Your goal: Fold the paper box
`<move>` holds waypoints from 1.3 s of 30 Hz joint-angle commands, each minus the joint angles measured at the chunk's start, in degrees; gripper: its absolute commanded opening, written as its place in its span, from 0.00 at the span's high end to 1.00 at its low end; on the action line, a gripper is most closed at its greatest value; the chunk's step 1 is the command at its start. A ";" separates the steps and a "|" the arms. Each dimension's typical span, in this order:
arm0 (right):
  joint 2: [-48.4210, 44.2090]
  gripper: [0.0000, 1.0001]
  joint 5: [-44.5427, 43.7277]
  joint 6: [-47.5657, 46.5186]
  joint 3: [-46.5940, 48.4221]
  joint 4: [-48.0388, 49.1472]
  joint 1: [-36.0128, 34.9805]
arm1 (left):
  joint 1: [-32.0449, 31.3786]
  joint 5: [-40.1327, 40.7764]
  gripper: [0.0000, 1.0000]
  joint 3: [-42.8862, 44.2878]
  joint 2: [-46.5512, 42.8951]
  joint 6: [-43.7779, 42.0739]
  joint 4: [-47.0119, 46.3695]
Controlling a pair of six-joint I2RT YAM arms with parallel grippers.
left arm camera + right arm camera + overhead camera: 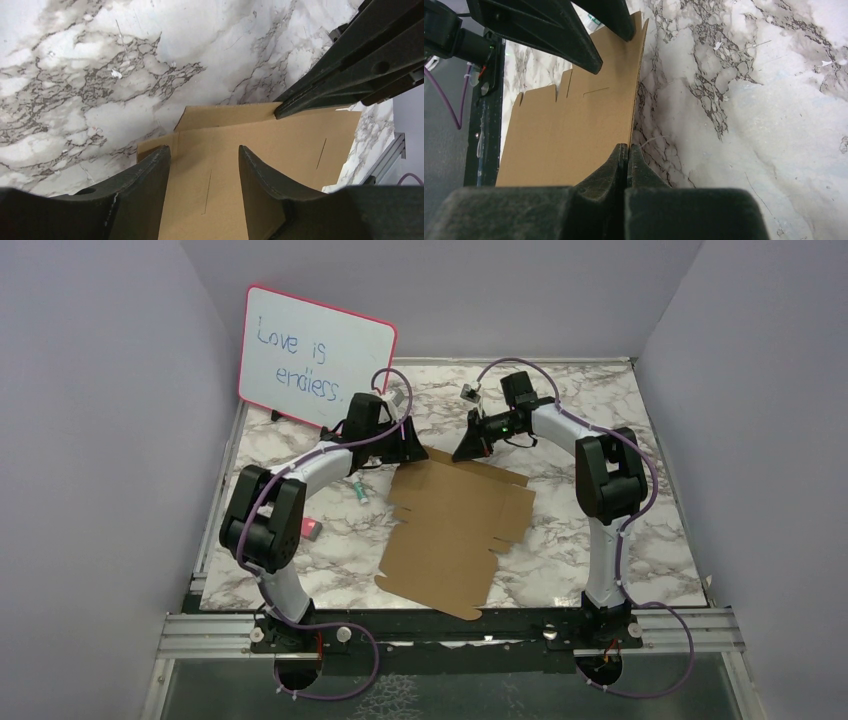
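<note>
The paper box is a flat brown die-cut sheet with notched flaps, lying on the marble table between the arms. My left gripper hovers over the sheet's far left corner. In the left wrist view it is open, with bare cardboard showing between its fingers. My right gripper is shut, and in its wrist view its tips pinch the cardboard at the sheet's far edge. The two grippers face each other closely over that edge.
A pink-framed whiteboard leans at the back left. A small pink object and a marker lie left of the sheet beside the left arm. Grey walls enclose the table on three sides.
</note>
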State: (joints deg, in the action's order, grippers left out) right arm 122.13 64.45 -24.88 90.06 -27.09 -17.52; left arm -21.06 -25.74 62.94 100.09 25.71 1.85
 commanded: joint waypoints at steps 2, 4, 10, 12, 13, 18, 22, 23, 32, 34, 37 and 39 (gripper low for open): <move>-2.94 0.99 4.78 -0.33 -0.33 0.95 -0.24 | 0.71 1.89 0.46 3.18 1.46 -1.29 -1.58; -2.93 0.99 5.31 -0.34 -0.45 0.98 -0.26 | 0.88 1.90 0.46 3.32 1.55 -1.60 -1.59; -2.95 0.99 5.15 -0.23 -0.37 1.07 -0.24 | 1.20 0.56 0.46 4.39 2.30 -2.40 -1.58; -3.03 0.99 5.24 -0.17 -0.31 1.08 -0.24 | 1.20 -0.31 0.47 4.68 2.75 -2.55 -1.58; -2.96 0.99 5.40 -0.13 -0.27 1.08 -0.24 | 1.20 -0.62 0.47 4.85 3.06 -2.57 -1.61; -3.12 0.99 4.78 0.17 -0.57 1.62 -0.34 | 1.20 -2.47 0.54 5.79 3.67 -2.51 -1.58; -3.11 0.99 3.80 1.28 -1.02 2.93 -0.27 | 1.20 -3.22 0.65 5.60 2.59 -2.79 -1.58; -3.15 0.99 3.32 1.71 -1.17 3.31 -0.29 | 1.20 -3.30 0.69 5.49 2.22 -2.90 -1.58; -3.39 0.99 -1.21 3.89 -1.64 5.18 -0.74 | 0.87 -4.97 0.78 5.59 0.31 -3.39 -2.86; -3.27 0.99 -1.84 3.94 -1.64 5.13 -0.98 | 0.72 -5.38 0.78 5.78 0.06 -4.21 -2.90; -3.41 0.99 -1.47 4.29 -2.09 5.97 -1.04 | 0.75 -6.41 0.77 5.79 0.01 -5.47 -2.71; -3.55 0.99 -1.37 4.53 -2.32 6.57 -1.07 | 0.75 -6.03 0.75 6.00 0.01 -6.55 -2.00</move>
State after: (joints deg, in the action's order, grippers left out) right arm 120.95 63.88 -20.91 88.62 -24.82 -17.82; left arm -19.90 -28.08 67.09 102.59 21.56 0.49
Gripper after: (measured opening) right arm 0.023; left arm 0.235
